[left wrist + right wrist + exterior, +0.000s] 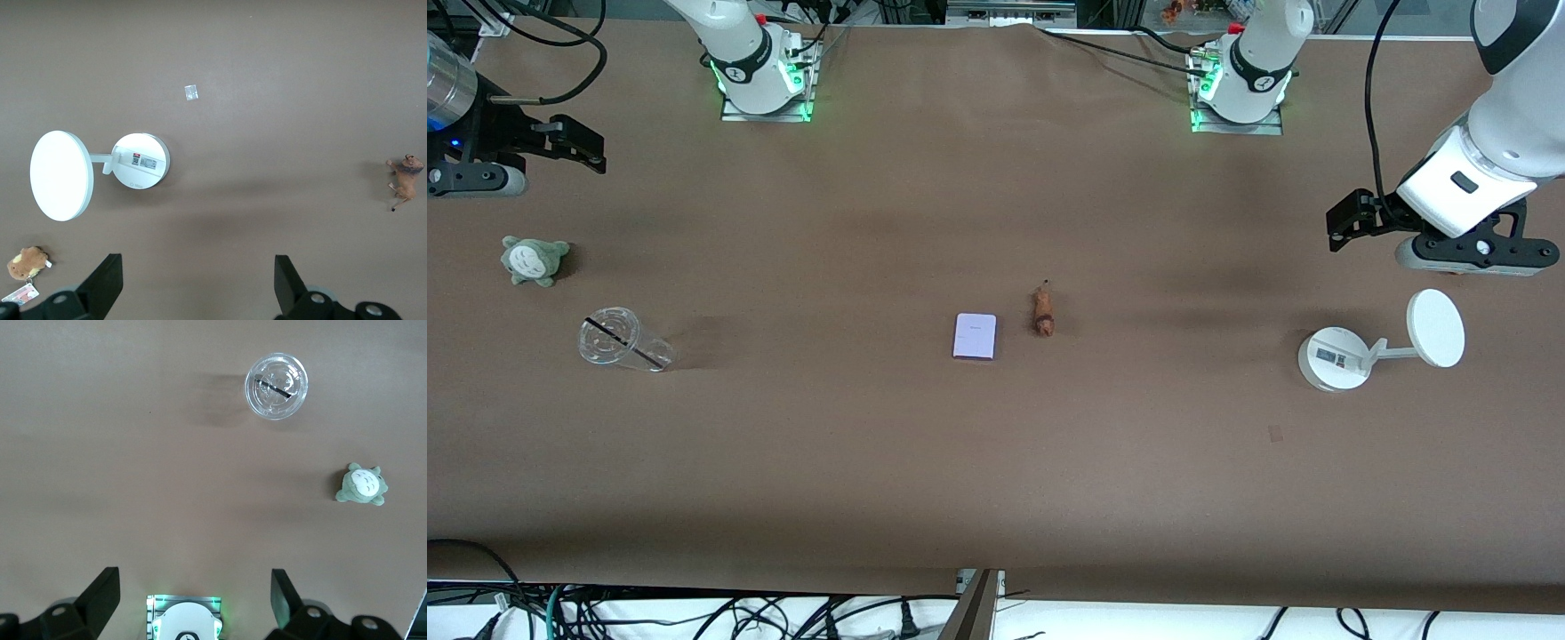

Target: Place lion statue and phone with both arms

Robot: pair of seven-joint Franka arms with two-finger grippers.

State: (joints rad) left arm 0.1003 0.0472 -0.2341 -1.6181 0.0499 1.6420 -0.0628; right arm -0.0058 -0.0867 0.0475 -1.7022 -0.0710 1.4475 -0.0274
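Observation:
The lion statue (1043, 313), a tiny orange-brown figurine with a darker head, lies on the brown table near its middle. Beside it, toward the right arm's end, the phone (975, 336) lies flat with its pale lavender face up. The lion statue (404, 181) also shows at the edge of the left wrist view; the phone is in neither wrist view. My left gripper (1338, 227) (197, 267) hangs open and empty over the left arm's end of the table. My right gripper (587, 147) (195, 583) hangs open and empty over the right arm's end.
A white round-based stand (1334, 357) (140, 160) with a disc lies below the left gripper, a brown plush with a tag (27, 262) close by. A clear plastic cup (618, 340) (276, 386) and a grey-green plush (534, 259) (361, 485) sit at the right arm's end.

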